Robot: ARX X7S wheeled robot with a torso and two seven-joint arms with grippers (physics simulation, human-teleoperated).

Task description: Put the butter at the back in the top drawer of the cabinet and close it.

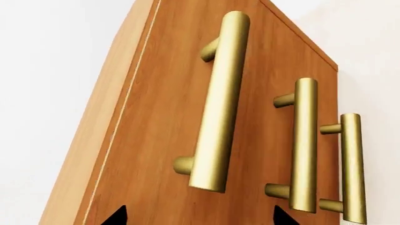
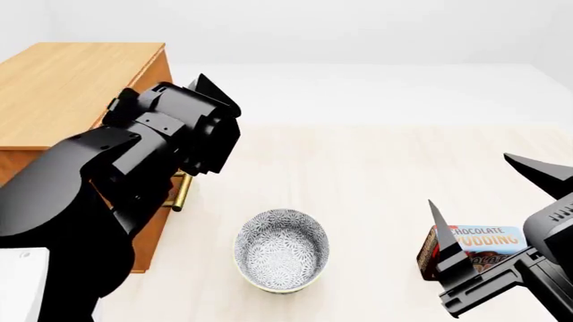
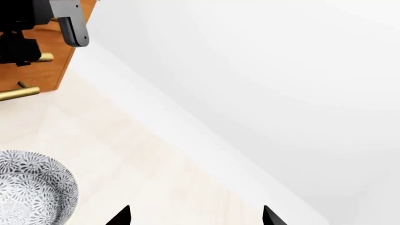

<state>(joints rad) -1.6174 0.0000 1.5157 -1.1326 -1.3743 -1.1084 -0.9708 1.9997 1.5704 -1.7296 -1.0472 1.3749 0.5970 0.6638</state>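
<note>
Fingers: your left gripper (image 1: 200, 216) is gaping wide, gripping nothing; right gripper (image 2: 488, 221) likewise released.
Handle: top drawer (image 1: 156, 140) bar is sitting just ahead of your fingertips.
Butter: not showing anywhere.
Risk: you're approaching skewed; fingers could slip off.

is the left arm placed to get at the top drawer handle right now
Probably yes. The left gripper is open and faces the cabinet front, with the top drawer handle straight ahead between its fingertips and nothing in between; it is not yet touching.

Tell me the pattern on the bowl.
The bowl has a dense grey-and-white speckled floral pattern inside and out, clearest in the head view.
</note>
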